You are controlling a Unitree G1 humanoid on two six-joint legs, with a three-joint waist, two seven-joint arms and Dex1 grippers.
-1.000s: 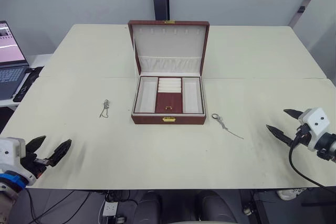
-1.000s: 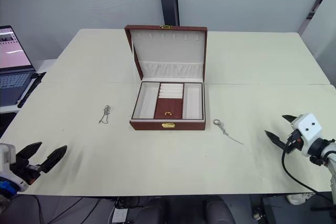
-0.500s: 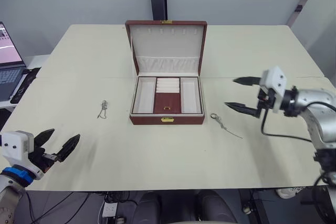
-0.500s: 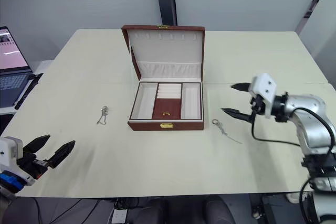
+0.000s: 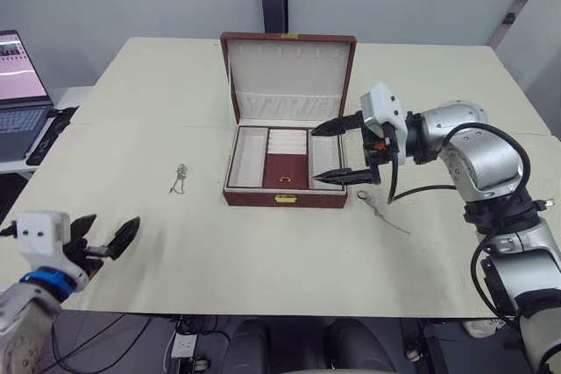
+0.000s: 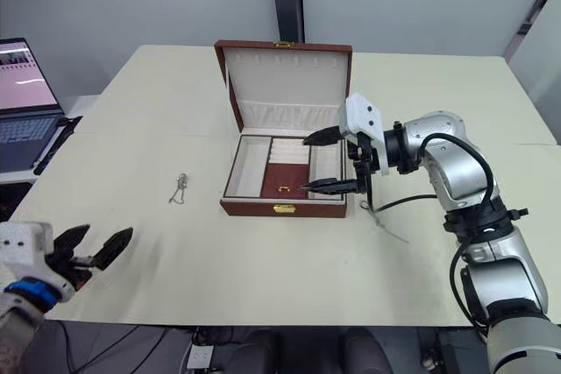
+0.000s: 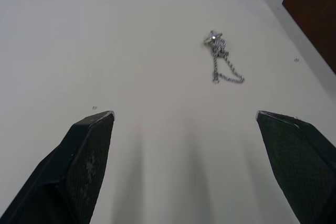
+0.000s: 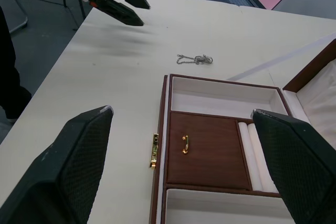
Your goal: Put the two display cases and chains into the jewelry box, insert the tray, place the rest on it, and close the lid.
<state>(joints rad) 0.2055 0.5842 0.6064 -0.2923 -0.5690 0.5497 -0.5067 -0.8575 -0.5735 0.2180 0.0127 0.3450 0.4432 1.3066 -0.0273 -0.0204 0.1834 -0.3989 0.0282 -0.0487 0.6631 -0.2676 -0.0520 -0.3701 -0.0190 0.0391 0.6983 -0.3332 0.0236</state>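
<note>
1. Two jobs left for you. Left gripper (image 5: 103, 242): fingers spread, empty, near the table's front edge.
2. Chain (image 5: 178, 179), left of the jewelry box (image 5: 285, 199): light, limp, likely slippery; pinch its bunched ring end.
3. Tray (image 8: 208, 150), seated in the box.
4. Right gripper (image 5: 331, 151): spread wide over the box's right side.
5. Second chain (image 5: 375, 208), right of the box: thin, flat.

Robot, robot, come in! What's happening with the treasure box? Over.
Both grippers open: right gripper over jewelry box, left gripper low near table edge. Lid up, tray in. Two chains on table.
</note>
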